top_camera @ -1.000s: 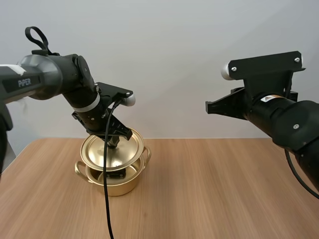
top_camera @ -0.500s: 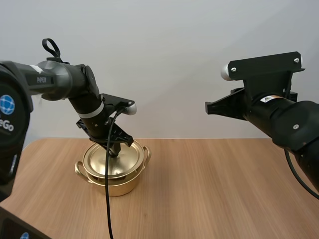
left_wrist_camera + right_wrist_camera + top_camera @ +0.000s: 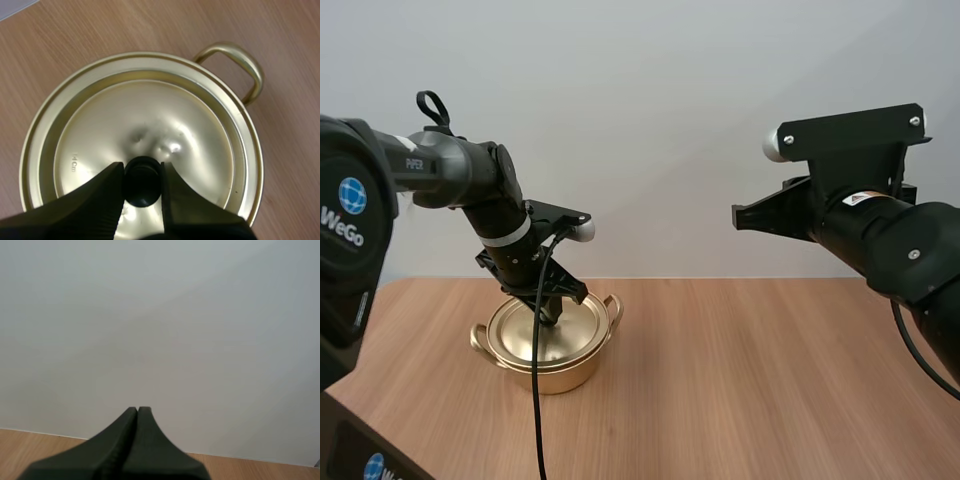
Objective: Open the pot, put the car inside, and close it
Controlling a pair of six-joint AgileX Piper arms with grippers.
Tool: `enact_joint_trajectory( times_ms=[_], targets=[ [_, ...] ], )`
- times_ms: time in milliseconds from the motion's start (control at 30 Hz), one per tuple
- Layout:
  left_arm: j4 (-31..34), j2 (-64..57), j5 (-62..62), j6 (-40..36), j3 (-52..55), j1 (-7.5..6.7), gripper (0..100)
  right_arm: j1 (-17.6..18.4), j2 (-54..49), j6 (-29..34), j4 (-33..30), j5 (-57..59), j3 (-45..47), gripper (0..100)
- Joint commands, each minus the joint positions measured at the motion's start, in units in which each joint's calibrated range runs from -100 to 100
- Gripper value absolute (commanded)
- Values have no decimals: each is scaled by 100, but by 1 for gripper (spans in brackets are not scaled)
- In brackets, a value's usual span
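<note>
Right end effector: two black fingers lying pressed together along their whole length, forming one dark wedge with a thin seam down the middle, nothing held between them. Desk: light-brown wood grain, seen as narrow strips on either side of the wedge, its far edge meeting the wall just behind the fingertips. Wall: plain, pale grey-white, unmarked, rising beyond the desk.

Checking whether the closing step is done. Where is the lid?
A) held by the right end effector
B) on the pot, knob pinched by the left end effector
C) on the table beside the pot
B: the lid sits flat on the pot, the left end effector pinching its black knob.
</note>
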Motion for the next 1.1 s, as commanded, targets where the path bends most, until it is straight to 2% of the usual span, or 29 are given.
enact_joint_trajectory(
  times_ms=[0,933,1000,1067],
  targets=[
    [3,5,-109,7,84,3,0,-3,-1,6,-8,13,-3,0],
    [34,5,-458,7,244,3,0,-3,-1,6,-7,31,-3,0],
    [34,5,-458,7,244,3,4,-3,-1,6,-7,51,-3,0],
    [34,5,-458,-6,244,3,14,-3,-1,6,-7,92,-3,0]
  ],
)
